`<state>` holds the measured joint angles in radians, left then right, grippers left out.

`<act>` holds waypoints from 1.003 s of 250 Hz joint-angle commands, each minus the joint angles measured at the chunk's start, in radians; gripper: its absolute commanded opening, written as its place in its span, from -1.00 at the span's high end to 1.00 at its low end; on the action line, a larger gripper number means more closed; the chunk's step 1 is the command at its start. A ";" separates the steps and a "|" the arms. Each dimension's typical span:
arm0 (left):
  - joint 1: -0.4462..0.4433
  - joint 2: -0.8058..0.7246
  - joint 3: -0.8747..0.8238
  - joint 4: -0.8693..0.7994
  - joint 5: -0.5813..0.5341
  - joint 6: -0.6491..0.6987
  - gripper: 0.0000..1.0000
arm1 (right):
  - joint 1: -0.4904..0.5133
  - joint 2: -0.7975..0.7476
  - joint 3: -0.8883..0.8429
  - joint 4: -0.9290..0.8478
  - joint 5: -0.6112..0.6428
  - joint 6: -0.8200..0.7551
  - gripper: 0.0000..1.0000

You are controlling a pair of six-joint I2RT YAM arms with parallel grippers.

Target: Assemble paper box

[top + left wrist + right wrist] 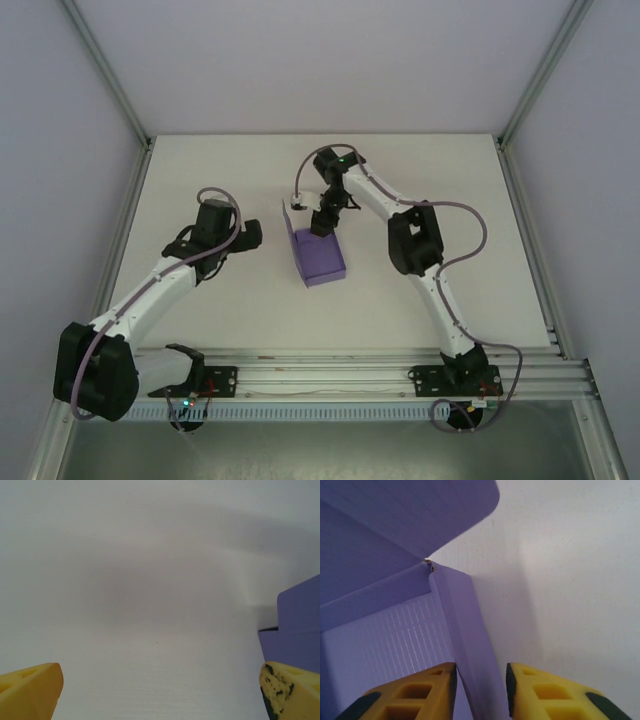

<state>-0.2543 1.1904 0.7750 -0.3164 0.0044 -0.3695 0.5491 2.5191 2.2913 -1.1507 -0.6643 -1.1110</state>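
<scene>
The purple paper box [320, 258] lies mid-table as an open tray, its lid flap [289, 220] standing up along the left side. My right gripper [322, 222] hangs over the tray's far right corner. In the right wrist view the tray's right side wall [465, 625] runs between the yellow fingers [415, 690], which straddle it with a gap on the outer side, and that gripper [480, 680] is closing. My left gripper [252, 235] sits just left of the box, wide open and holding nothing [160, 680]. The box's edge [297, 630] shows at the right of the left wrist view.
The white table [200, 170] is bounded by pale enclosure walls and metal frame posts [525, 100]. An aluminium rail [340, 375] with both arm bases runs along the near edge. Cables [470, 240] loop off the right arm.
</scene>
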 commanded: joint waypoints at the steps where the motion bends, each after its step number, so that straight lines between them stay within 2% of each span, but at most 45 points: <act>1: 0.008 0.016 0.025 0.006 0.007 -0.008 -1.00 | 0.021 0.035 0.020 -0.005 0.061 0.030 0.55; 13: 0.008 0.021 0.025 0.004 0.003 -0.006 -1.00 | 0.028 0.041 0.009 0.006 0.091 0.045 0.71; 26: 0.008 0.025 0.024 0.005 0.002 -0.006 -1.00 | 0.033 0.041 -0.009 0.026 0.117 0.065 0.78; 41: 0.008 0.029 0.024 0.002 0.001 -0.006 -1.00 | 0.043 0.037 -0.036 0.055 0.163 0.098 1.00; 61: 0.009 0.034 0.027 -0.004 -0.001 -0.008 -1.00 | 0.063 0.027 -0.080 0.116 0.261 0.153 1.00; 93: 0.008 0.034 0.016 -0.003 -0.020 -0.020 -1.00 | 0.106 -0.025 -0.210 0.246 0.497 0.222 1.00; 116: 0.008 0.031 0.005 0.006 -0.017 -0.020 -1.00 | 0.128 -0.070 -0.309 0.312 0.583 0.220 0.91; 145: 0.008 0.026 0.003 -0.001 -0.020 -0.018 -1.00 | 0.139 -0.065 -0.317 0.266 0.648 0.201 0.91; 176: 0.008 0.009 -0.006 -0.001 -0.021 -0.018 -1.00 | 0.146 -0.054 -0.312 0.256 0.719 0.198 0.81; 235: 0.008 -0.038 -0.026 -0.012 -0.032 -0.014 -1.00 | 0.146 -0.023 -0.248 0.193 0.692 0.194 0.74; 251: 0.008 -0.050 -0.033 -0.012 -0.033 -0.016 -1.00 | 0.147 -0.016 -0.234 0.180 0.689 0.183 0.62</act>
<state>-0.2523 1.1767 0.7658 -0.3176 -0.0090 -0.3698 0.7086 2.4062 2.0659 -0.8558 -0.0696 -0.9249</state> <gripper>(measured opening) 0.998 0.146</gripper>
